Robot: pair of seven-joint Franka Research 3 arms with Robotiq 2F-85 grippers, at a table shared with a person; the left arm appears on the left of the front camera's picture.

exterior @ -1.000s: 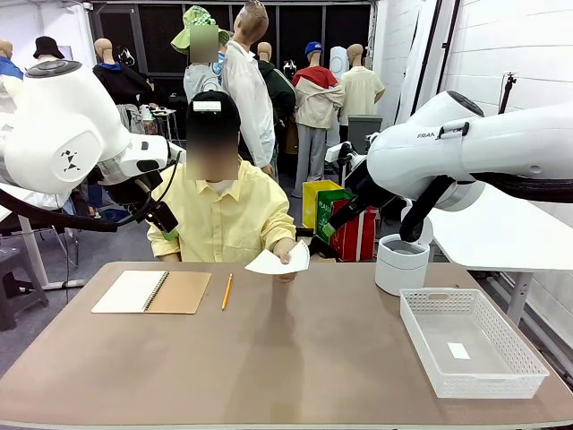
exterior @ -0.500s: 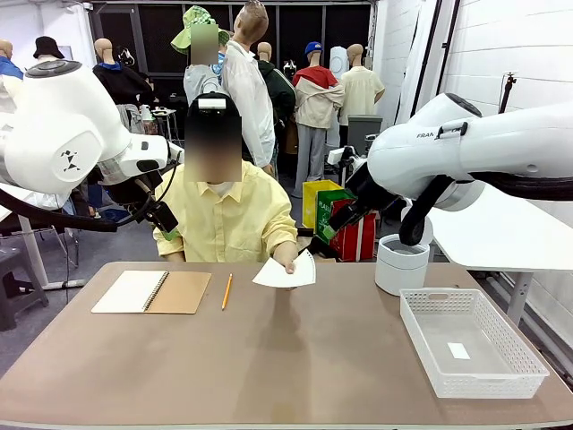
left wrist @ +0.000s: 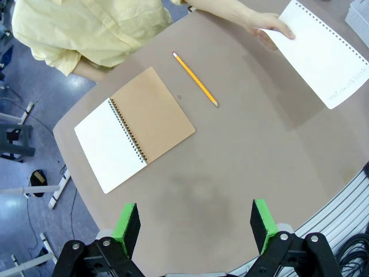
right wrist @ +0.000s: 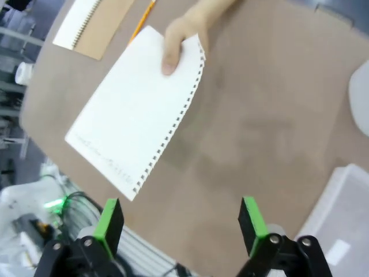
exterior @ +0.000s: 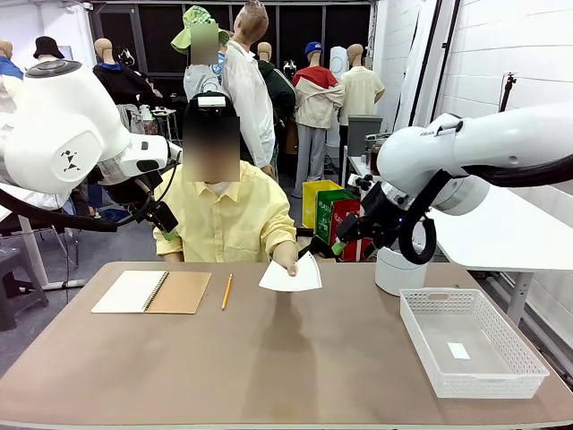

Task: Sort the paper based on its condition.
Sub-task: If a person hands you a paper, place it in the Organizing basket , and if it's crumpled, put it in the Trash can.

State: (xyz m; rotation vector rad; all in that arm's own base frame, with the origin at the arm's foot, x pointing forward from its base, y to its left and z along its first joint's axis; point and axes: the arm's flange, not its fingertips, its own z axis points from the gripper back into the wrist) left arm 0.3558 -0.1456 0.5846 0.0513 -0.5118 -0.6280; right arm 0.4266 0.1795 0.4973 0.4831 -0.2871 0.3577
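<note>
A brown table [exterior: 269,358] fills the lower half of the frame. At the upper right is a white brick wall [exterior: 483,45], with a white table [exterior: 501,237] below it. The back wall [exterior: 152,36], upper middle, is black. The floor [exterior: 98,260] at the left is grey.

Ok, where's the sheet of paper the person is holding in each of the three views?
Front view: sheet at centre, in the person's hand.
Left wrist view: sheet in the top right corner.
Right wrist view: sheet left of centre, tilted.
Shared landmark: the spiral notebook with the pencil beside it.
</note>
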